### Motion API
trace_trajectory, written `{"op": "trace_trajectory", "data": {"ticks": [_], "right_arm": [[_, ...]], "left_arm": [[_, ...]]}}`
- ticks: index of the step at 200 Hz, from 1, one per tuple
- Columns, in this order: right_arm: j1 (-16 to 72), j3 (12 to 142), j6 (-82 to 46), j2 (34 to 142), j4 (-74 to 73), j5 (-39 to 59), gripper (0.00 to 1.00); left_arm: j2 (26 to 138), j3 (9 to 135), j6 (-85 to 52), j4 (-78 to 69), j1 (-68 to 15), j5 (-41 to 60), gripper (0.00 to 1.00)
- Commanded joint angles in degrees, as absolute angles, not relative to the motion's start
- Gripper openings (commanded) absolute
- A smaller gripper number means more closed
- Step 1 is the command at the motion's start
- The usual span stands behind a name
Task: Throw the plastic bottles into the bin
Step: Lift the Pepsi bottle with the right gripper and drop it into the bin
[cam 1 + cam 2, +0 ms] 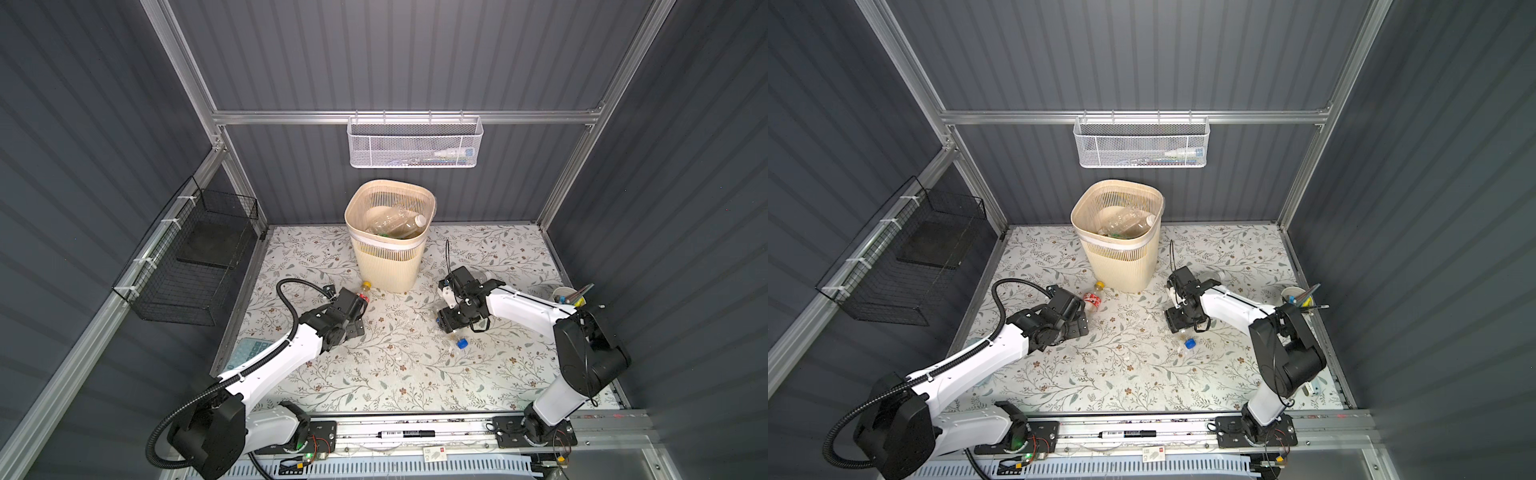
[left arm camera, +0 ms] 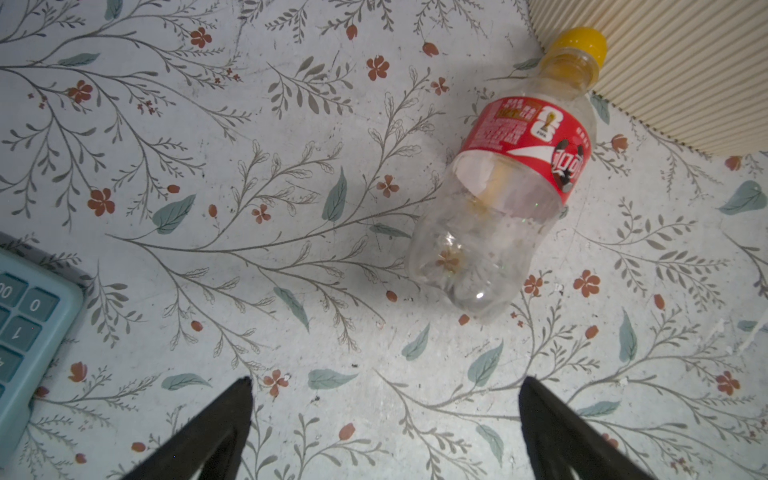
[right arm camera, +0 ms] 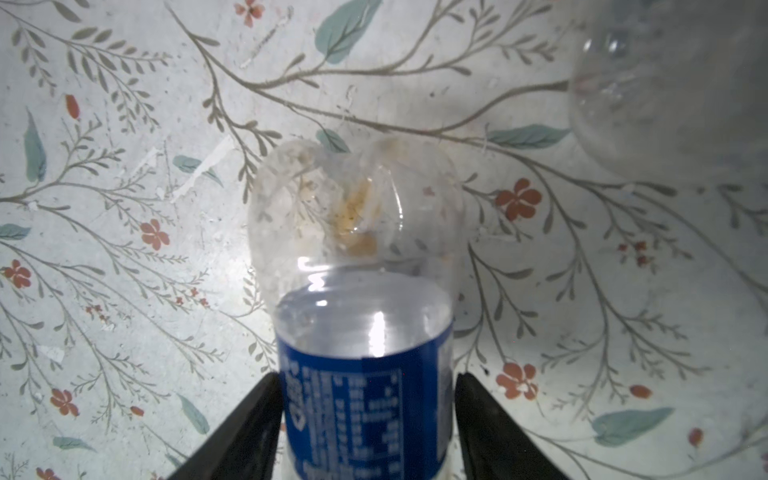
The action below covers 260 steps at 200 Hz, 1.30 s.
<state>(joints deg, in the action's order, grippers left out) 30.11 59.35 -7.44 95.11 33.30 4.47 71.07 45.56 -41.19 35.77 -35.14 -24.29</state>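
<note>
Right pincer flanks blue-label bottle, grip unclear; left pincer wide open, empty.

Bin at back centre of the table, with bottles inside and around it.
A first bottle lies at its front-left foot. A second bottle lies front-right between the jaws of the right gripper, perhaps touching them; a third bottle lies behind that.
</note>
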Motion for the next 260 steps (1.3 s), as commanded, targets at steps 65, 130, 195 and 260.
{"op": "trace_trajectory", "data": {"ticks": [65, 130, 195, 260], "right_arm": [[30.39, 66.92, -9.24, 103.76, 39.01, 2.11, 0.72], [30.15, 64.99, -10.97, 91.83, 36.51, 1.97, 0.52], [19.56, 73.35, -16.42, 64.46, 24.11, -1.28, 0.47], [19.13, 94.09, -26.18, 80.33, 8.2, 11.05, 0.51]], "left_arm": [[71.72, 44.95, -40.9, 35.33, -34.8, -23.76, 1.0], [72.58, 44.25, -40.17, 34.35, -34.8, -24.72, 1.0], [74.41, 42.96, -39.35, 31.62, -34.8, -23.21, 1.0], [77.32, 45.37, -37.03, 33.13, -34.8, -22.4, 1.0]]}}
